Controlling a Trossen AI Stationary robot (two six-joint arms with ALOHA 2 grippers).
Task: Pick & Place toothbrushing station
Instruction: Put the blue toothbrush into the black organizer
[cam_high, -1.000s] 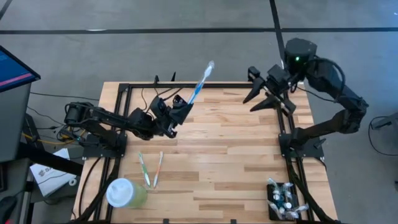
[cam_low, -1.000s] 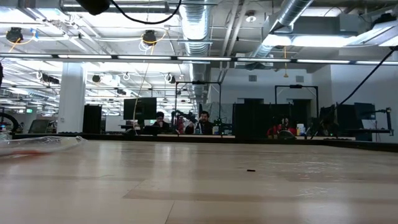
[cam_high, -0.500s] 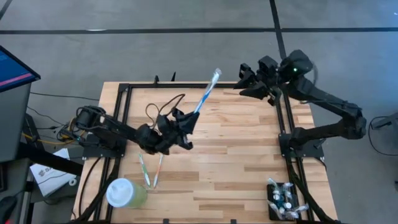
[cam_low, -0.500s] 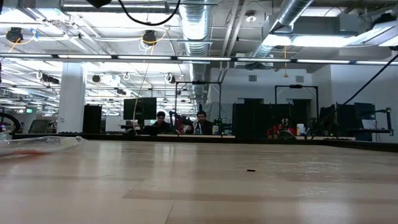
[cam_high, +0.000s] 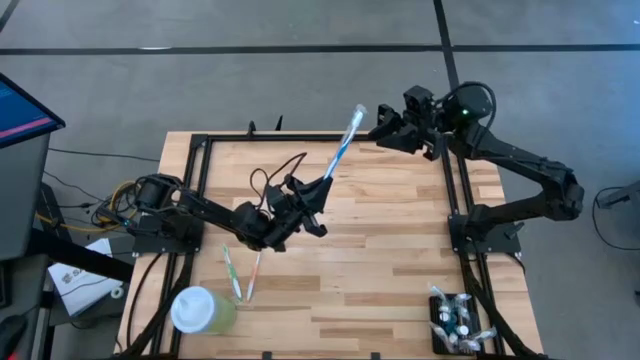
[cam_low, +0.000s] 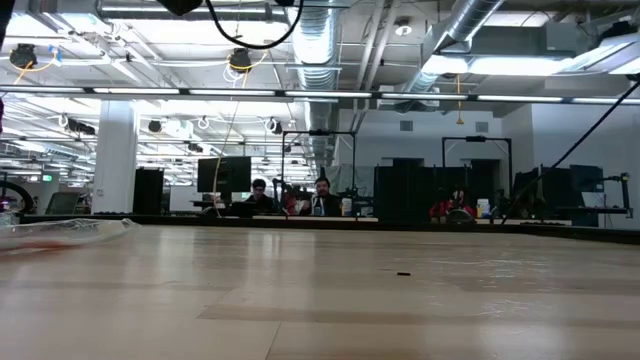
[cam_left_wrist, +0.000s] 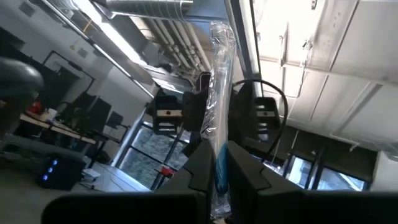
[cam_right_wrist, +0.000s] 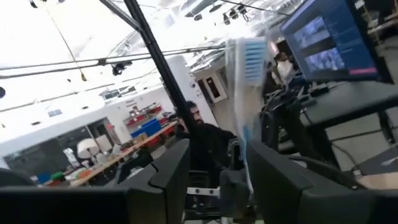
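Observation:
My left gripper (cam_high: 318, 190) is over the table's middle, shut on a blue-and-white toothbrush (cam_high: 342, 148) in clear wrap. The brush slants up toward the far right. My right gripper (cam_high: 385, 128) is open at the far right, close to the brush's head (cam_high: 358, 113). In the right wrist view the head (cam_right_wrist: 247, 57) stands ahead of the open fingers (cam_right_wrist: 174, 163); I see no touch. The black toothbrushing station (cam_high: 455, 322) stands at the table's near right corner with several small things in it. My left gripper pinches the wrapped toothbrush's handle (cam_left_wrist: 219, 144) between its two fingers, near the handle's lower end. The fingers lie along the brush. It is lifted clear of the table and sticks out past the fingertips, head end up and toward the far right.
Two more toothbrushes (cam_high: 230, 272) (cam_high: 254, 272) lie side by side on the table's near left. A pale green cup with a white lid (cam_high: 200, 310) stands at the near left corner. A black frame (cam_high: 455, 200) runs along the table's edges.
My left gripper has moved toward the table's right and a little nearer, carrying the toothbrush, which stays slanted up. My right gripper has swung toward the table's left and far edge, closing in on the brush's head.

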